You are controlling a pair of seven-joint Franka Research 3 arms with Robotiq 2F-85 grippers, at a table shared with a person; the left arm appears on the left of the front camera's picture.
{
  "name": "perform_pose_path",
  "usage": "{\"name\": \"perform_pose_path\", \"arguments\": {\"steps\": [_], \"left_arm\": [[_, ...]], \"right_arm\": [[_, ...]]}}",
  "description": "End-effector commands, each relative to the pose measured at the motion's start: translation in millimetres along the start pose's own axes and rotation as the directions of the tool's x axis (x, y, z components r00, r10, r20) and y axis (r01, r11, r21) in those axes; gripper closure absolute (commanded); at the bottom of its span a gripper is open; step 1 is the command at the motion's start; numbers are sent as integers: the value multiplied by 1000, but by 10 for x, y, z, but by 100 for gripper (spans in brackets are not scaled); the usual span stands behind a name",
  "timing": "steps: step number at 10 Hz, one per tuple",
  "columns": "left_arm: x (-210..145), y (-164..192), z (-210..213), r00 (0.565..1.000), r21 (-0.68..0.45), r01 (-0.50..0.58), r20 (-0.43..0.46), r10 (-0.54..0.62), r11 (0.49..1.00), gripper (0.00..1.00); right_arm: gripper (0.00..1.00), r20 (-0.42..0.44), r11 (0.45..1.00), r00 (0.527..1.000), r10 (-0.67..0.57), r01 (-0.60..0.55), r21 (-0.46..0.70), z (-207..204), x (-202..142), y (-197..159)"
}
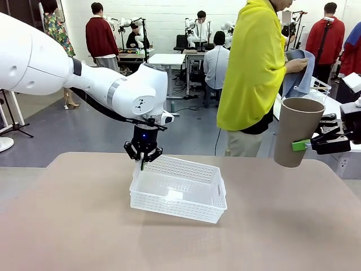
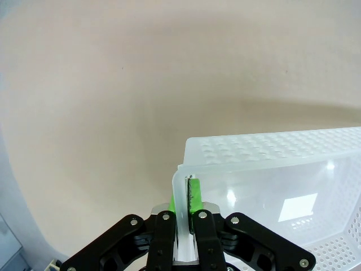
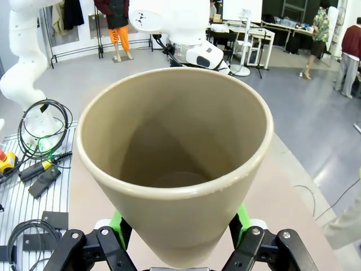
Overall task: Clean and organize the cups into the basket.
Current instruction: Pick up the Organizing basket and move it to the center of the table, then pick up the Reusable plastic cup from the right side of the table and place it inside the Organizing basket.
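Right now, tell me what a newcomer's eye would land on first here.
The tall tan-brown cup hangs mouth-up over the right side of the table, clamped in the robot's right hand. Next comes the white basket mid-table, its far-left rim pinched by the shut left hand. Behind, a person in a bright yellow top holds a blue-grey cloth.

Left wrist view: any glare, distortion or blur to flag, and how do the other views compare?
Left wrist view: a bright square glare patch on the basket floor, wide-angle bending of the table edge, otherwise sharp. Right wrist view: the tan cup looms close, its inside shaded. Front view: evenly lit, a soft shadow under the basket.
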State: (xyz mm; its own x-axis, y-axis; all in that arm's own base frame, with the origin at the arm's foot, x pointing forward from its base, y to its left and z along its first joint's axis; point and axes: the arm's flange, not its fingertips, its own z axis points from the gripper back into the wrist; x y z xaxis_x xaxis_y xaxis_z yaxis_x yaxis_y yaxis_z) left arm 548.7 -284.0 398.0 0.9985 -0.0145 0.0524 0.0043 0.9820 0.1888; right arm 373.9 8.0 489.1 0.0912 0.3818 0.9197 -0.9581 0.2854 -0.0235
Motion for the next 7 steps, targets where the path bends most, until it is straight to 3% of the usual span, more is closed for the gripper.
{"name": "perform_pose_path", "arguments": {"steps": [1,2,3,4,5,7], "left_arm": [[-34,4,-27,1000,1,5,4,-5,1000,100],[-34,4,-27,1000,1,5,4,-5,1000,100],[-34,4,-27,1000,1,5,4,-5,1000,100],[-34,4,-27,1000,1,5,4,-5,1000,100],[-34,4,-27,1000,1,5,4,-5,1000,100],[-34,4,-27,1000,1,5,4,-5,1000,100]], "right_arm": [[100,1,1000,1000,14,-14,1,-8,-20,-10],[100,1,1000,1000,14,-14,1,-8,-20,-10],[17,0,1000,1000,0,0,0,0,0,0],[17,-111,999,993,35,-35,4,-208,147,43],[17,-246,995,966,83,-64,82,-612,420,81],[17,-441,985,894,77,0,172,-1263,844,43]]}}
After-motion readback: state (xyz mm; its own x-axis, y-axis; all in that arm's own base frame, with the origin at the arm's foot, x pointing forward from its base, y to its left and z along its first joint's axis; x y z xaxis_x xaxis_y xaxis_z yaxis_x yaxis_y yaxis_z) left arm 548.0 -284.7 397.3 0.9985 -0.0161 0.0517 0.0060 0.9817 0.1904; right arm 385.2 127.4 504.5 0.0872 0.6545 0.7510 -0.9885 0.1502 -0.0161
